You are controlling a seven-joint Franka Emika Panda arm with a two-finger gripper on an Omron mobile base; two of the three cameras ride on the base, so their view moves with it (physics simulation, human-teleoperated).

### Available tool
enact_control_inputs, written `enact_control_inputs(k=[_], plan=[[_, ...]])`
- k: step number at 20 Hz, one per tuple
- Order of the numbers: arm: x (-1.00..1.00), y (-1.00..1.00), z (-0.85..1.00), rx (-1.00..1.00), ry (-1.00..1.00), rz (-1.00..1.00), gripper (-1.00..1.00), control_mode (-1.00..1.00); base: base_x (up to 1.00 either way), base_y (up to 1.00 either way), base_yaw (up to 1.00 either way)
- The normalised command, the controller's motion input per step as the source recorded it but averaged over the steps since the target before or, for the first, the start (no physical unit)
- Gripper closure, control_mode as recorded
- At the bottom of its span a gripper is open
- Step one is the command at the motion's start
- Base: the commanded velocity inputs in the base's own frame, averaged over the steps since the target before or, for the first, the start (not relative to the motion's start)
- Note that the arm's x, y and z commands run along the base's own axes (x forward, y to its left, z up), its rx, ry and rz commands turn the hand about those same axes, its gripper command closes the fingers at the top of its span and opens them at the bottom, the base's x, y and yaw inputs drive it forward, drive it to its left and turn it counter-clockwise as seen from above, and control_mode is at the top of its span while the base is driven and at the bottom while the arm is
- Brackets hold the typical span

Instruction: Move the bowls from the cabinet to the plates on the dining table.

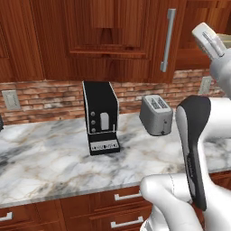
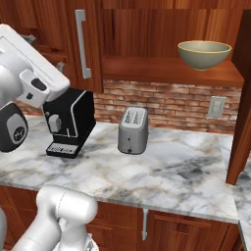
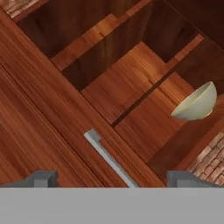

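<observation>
One tan-beige bowl (image 2: 204,54) stands upright on the shelf of the open cabinet (image 2: 166,71), up and to the right. In the hand view that bowl (image 3: 196,104) sits at the right edge, well beyond the fingers. My gripper (image 3: 113,179) is open, its two tips wide apart. The silver bar handle (image 3: 108,158) of the left cabinet door is well beyond them and touches neither tip. That handle (image 1: 168,40) is well beyond my raised hand (image 1: 207,39). The plates and the dining table are out of view.
On the marble counter (image 2: 176,171) under the cabinet stand a black coffee machine (image 2: 68,122) and a silver toaster (image 2: 133,130). An open cabinet door (image 2: 242,98) juts out at the right. Drawers with short handles (image 1: 126,196) run below the counter.
</observation>
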Motion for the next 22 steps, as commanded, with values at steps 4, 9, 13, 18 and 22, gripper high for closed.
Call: enact_control_inputs(k=[4, 9, 13, 18, 22], plan=[[-0.01, -0.2, 0.09, 0.39, 0.06, 0.07, -1.0, -1.0, 0.0, 0.0, 0.0], [-0.02, -0.14, -0.04, 0.2, 0.05, 0.09, -1.0, -1.0, 0.0, 0.0, 0.0], [-0.18, -0.33, -0.18, 0.07, 0.02, 0.17, -1.0, -1.0, 0.0, 0.0, 0.0], [-0.09, -0.4, -0.46, -0.05, 0.0, 0.24, -1.0, -1.0, 0.0, 0.0, 0.0], [0.0, -0.34, -0.63, -0.2, 0.0, 0.31, -1.0, -1.0, 0.0, 0.0, 0.0]])
